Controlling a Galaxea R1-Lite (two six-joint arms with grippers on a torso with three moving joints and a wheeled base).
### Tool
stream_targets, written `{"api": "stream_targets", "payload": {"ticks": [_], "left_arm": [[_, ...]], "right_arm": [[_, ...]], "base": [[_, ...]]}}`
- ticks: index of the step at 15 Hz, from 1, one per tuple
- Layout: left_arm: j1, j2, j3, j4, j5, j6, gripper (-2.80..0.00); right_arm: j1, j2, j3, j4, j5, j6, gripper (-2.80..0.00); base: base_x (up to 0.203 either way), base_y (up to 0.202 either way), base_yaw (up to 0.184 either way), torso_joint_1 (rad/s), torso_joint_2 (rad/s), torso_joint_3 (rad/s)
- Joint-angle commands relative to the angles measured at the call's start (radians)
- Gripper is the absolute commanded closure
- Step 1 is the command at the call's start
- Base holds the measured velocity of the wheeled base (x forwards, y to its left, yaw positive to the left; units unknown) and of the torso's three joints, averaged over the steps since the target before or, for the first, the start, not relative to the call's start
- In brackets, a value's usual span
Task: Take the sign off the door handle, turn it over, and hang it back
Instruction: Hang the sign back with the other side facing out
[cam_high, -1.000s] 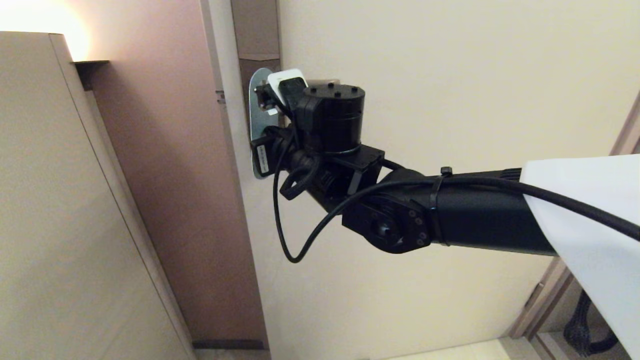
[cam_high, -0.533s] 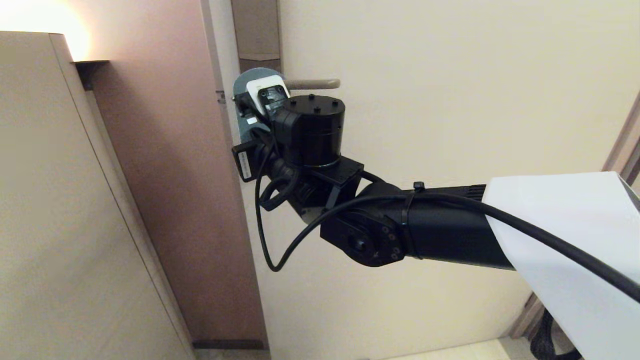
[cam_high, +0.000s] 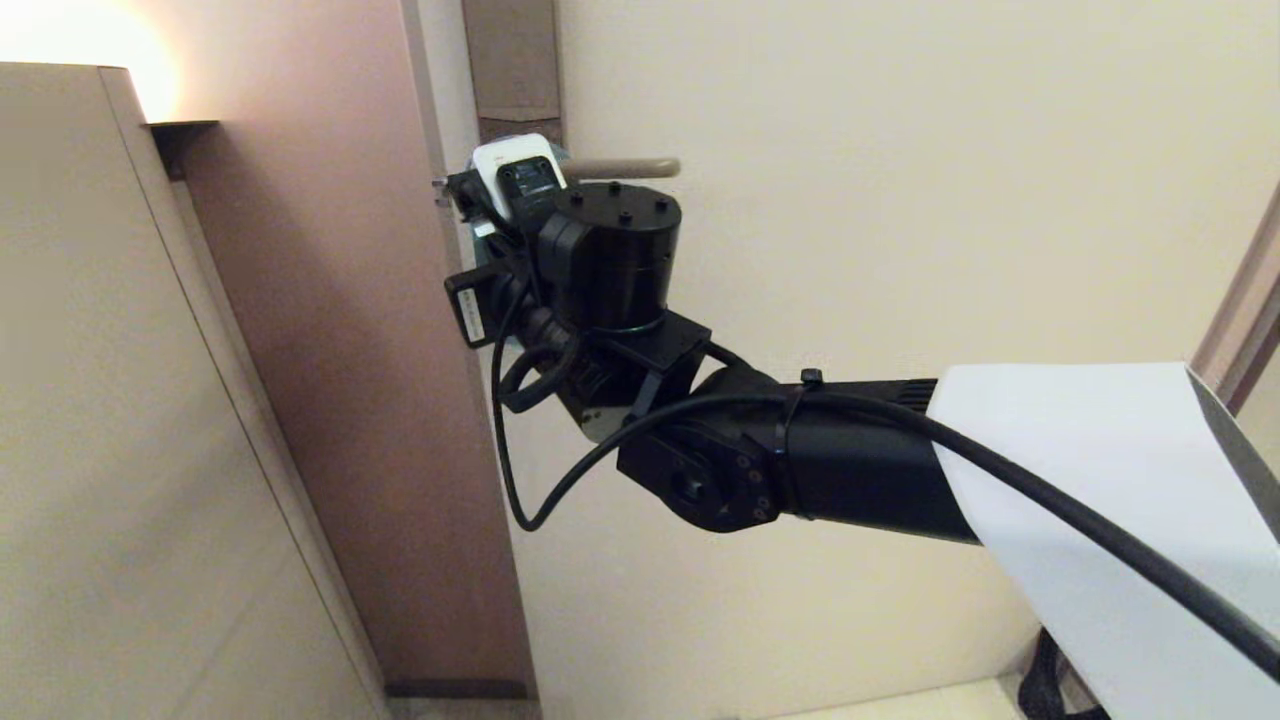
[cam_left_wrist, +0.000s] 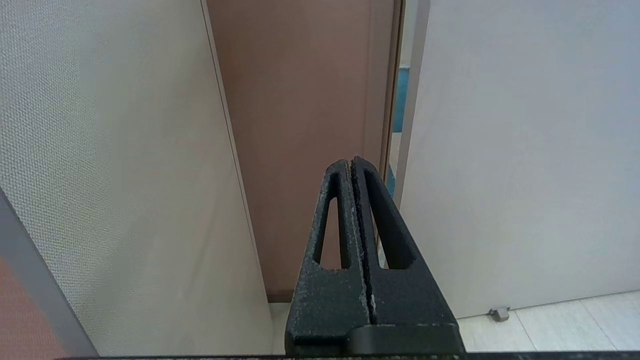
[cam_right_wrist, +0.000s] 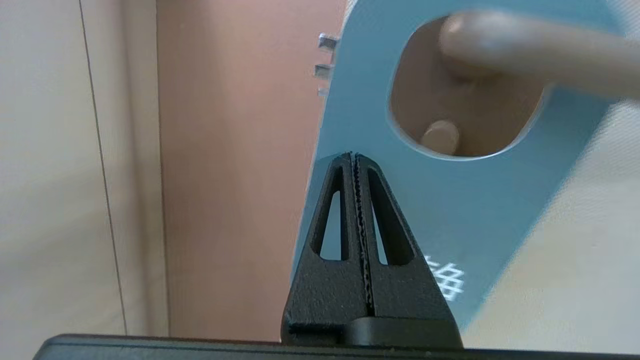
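The sign (cam_right_wrist: 450, 210) shows its blue face with white characters in the right wrist view. The beige door handle (cam_right_wrist: 525, 50) passes through its oval hole. My right gripper (cam_right_wrist: 354, 155) is shut, with its tips against the blue face just below the hole. No card shows between the jaws. In the head view the handle (cam_high: 620, 167) juts right from the brown backplate (cam_high: 510, 60), and my right wrist hides most of the sign. My left gripper (cam_left_wrist: 351, 160) is shut and empty, parked low and facing the door's edge.
A beige cabinet side (cam_high: 150, 400) stands at the left and a brown panel (cam_high: 350, 350) lies beside the cream door (cam_high: 850, 150). A small door stop (cam_left_wrist: 498, 313) sits on the floor by the door.
My right arm has moved left toward the backplate end of the handle. The sign swung left with it, and the handle's free end has come into view.
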Motion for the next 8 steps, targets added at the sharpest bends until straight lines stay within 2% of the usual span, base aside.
{"api": "stream_targets", "payload": {"ticks": [1, 5, 8], "left_arm": [[0.000, 0.000, 0.000, 0.000, 0.001, 0.000, 0.00], [0.000, 0.000, 0.000, 0.000, 0.001, 0.000, 0.00], [0.000, 0.000, 0.000, 0.000, 0.001, 0.000, 0.00]], "right_arm": [[0.001, 0.028, -0.002, -0.012, -0.004, -0.002, 0.00], [0.001, 0.049, -0.001, -0.023, -0.054, -0.003, 0.00], [-0.001, 0.042, 0.015, -0.021, -0.060, -0.005, 0.00]], "base": [[0.000, 0.000, 0.000, 0.000, 0.00, 0.000], [0.000, 0.000, 0.000, 0.000, 0.00, 0.000], [0.000, 0.000, 0.000, 0.000, 0.00, 0.000]]}}
